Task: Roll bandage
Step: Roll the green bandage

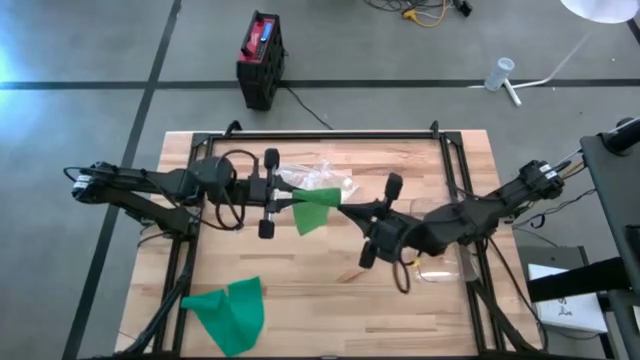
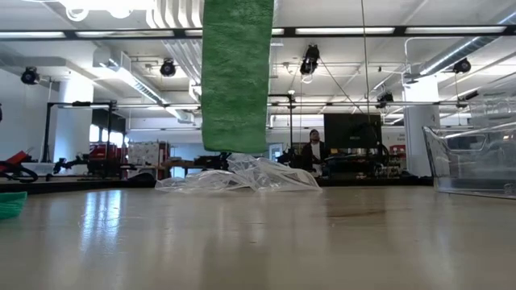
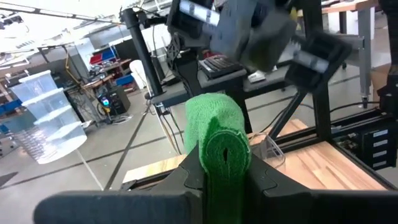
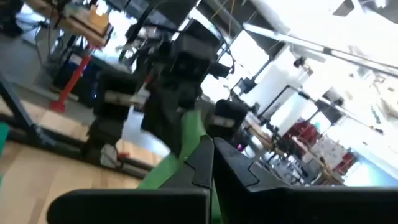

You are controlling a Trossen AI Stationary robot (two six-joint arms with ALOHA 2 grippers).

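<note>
A green bandage hangs in the air over the middle of the table, between my two grippers. My left gripper comes from the table's left and is shut on its rolled part. My right gripper comes from the right and is shut at the bandage's right end. In the low view a loose green length hangs straight down, its lower edge well clear of the table top. A second green bandage lies crumpled near the front left. My left gripper pinches the rolled part of the bandage between its two fingers, which point level from the table's left and lie along the roll. The roll sticks out beyond the fingertips and is lifted clear of the table. My right gripper pinches the bandage's right end between its shut fingers, coming level from the table's right. One layer or several, I cannot tell. The cloth narrows toward the fingers and is held clear of the table.
A crumpled clear plastic bag lies just beyond the grippers toward the far edge. A clear plastic container stands at the right, under my right arm. A black frame borders the table's far edge and sides.
</note>
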